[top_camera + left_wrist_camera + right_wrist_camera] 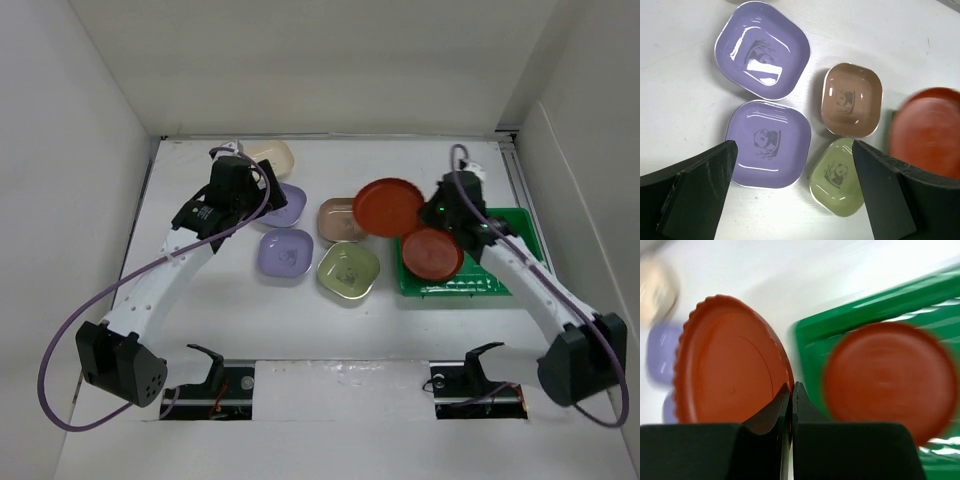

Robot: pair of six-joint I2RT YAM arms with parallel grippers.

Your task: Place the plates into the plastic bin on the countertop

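Red plate (730,360) — rim inside the closed right claw (791,386).

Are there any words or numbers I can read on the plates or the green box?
None: no words or numbers show. The upper lavender plate, lower lavender plate, tan plate and olive plate carry only a panda drawing. The green bin looks plain.

Plain white wall panels (330,60) close in the space at the back and on both sides, while along the near edge a black bracket (207,362) and a second black bracket (482,360) each stand over a dark cut-out (225,388) where a few loose wires (200,403) show.
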